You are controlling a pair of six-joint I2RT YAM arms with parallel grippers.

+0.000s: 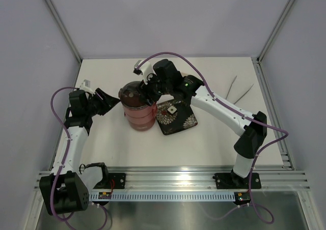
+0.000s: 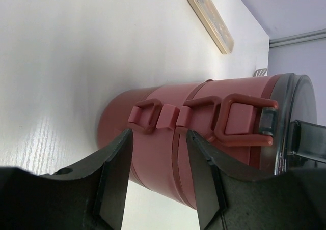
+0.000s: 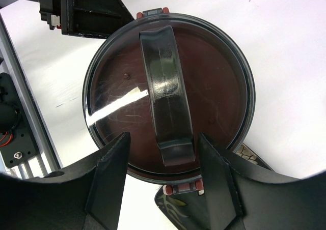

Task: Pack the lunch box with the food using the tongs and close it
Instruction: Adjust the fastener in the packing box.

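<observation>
**White table, stacked lunch box: closing stage**

White table (image 1: 117, 146) inside pale walls carries the whole setup. The lunch box (image 1: 137, 113) stands upright near its middle, three red tiers stacked and the grey top lid (image 3: 219, 87) seated on them. No food is visible anywhere; it is presumably inside, though the closed stack hides this.

1. Right gripper (image 3: 163, 138) hangs directly over the lid, jaws wide, one finger either side of the near end of the handle (image 3: 167, 97). Nothing is clamped. This position probably serves to steady or press the lid.
2. Left gripper (image 2: 159, 143) faces the box's side, jaws part-open and holding nothing. The side clasps (image 2: 239, 120) lie just beyond and between its fingers. The approach is level so a finger can reach a clasp; whether each clasp is fully latched cannot be told.

The black flowered plate (image 1: 188, 124) touches or nearly touches the box's right side. The tongs (image 1: 239, 90) lie well apart on the far right, out of use. A translucent oblong case (image 2: 211, 19) lies beyond the box in the left wrist view.
</observation>
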